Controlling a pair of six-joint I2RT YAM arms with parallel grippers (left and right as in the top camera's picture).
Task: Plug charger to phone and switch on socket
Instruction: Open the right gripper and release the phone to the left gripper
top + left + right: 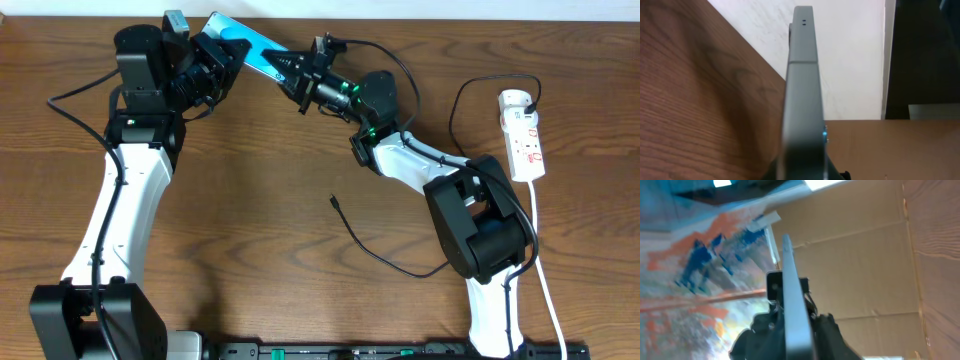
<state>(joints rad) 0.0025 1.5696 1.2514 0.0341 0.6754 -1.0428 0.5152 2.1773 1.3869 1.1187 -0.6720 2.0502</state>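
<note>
Teal phone (256, 50) clamped in left gripper (226, 48), jaws of right gripper (287, 66) unreadable, charger (350, 230) apart.

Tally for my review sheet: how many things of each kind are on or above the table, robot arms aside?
phone: 1
black charger cable: 1
white power strip: 1
Total: 3

It looks like a robotics lab or test room. A white-and-black left arm (110, 215) and right arm (480, 235) stand on a wood-grain bench (250, 270), and a white power strip (525, 135) lies well right of the right hand (300, 75). Ahead of that hand are plain cardboard sheets (855, 255). Ahead of the left hand (222, 55) is pale speckled floor (850, 60).
</note>
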